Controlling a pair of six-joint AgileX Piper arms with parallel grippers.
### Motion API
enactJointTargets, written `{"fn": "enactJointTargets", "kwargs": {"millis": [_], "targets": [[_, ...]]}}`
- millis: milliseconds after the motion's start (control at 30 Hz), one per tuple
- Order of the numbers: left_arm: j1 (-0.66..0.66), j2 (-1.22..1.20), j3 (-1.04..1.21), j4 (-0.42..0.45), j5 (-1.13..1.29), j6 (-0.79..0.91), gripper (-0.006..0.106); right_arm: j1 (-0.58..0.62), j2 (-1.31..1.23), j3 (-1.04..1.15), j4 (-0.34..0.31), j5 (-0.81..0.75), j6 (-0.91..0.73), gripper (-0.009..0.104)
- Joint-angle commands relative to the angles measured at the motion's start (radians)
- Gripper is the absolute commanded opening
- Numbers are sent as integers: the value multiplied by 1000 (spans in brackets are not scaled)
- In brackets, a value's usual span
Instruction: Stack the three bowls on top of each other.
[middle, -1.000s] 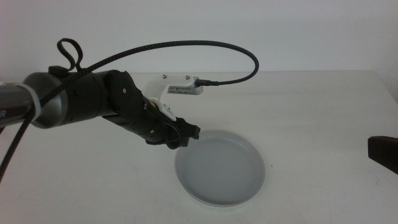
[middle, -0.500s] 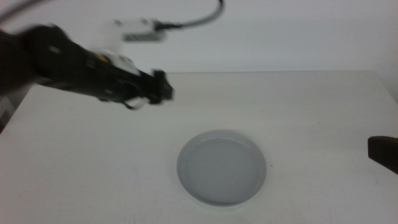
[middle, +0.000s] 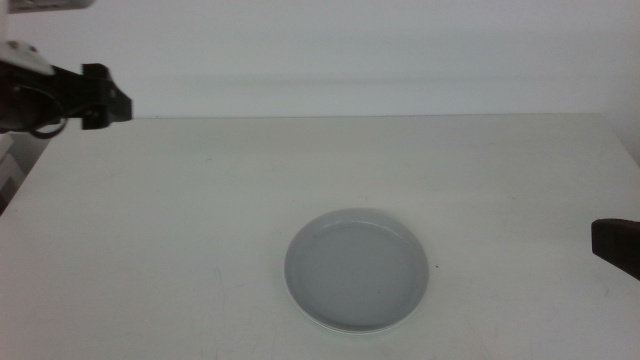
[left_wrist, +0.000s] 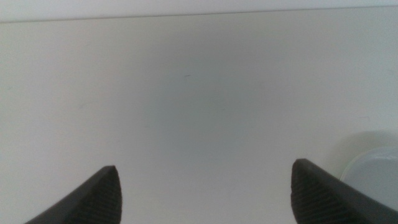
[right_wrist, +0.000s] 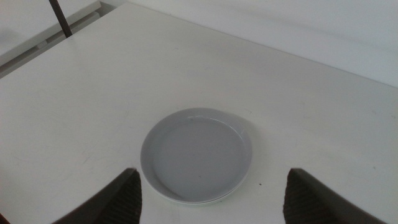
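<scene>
A grey bowl (middle: 357, 270) lies on the white table, right of centre towards the front. A paler rim shows under its edge, so it seems to rest on another bowl; I cannot make out a mint green bowl. The right wrist view shows the stack (right_wrist: 198, 154) whole, and the left wrist view shows its edge (left_wrist: 375, 167). My left gripper (middle: 108, 104) is at the far left, high and well away from the bowls, its jaws open and empty (left_wrist: 205, 186). My right gripper (middle: 615, 247) waits at the right edge, open and empty (right_wrist: 211, 180).
The white table (middle: 200, 220) ends at a far edge against a white wall. In the right wrist view, a dark post (right_wrist: 59, 18) stands past the table's far corner.
My left gripper was at the grey bowl's left rim; it has drawn back up and to the far left, empty. The bowl and the right gripper have not moved.
</scene>
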Motion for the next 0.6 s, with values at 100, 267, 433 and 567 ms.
{"fn": "enactJointTargets", "kwargs": {"millis": [100,267,433,567], "targets": [[20,-73,-31,-5,-10,1,105,-2,6,-23,9,-68,-11,57],[20,-150,-23,2,-7,-1,104,-2,27,-23,0,-141,44,57],[19,-208,-13,3,28,-4,104,-2,142,-35,-124,-211,174,57],[19,-251,-13,3,22,-4,104,-5,253,-95,-251,-245,277,57]]}}
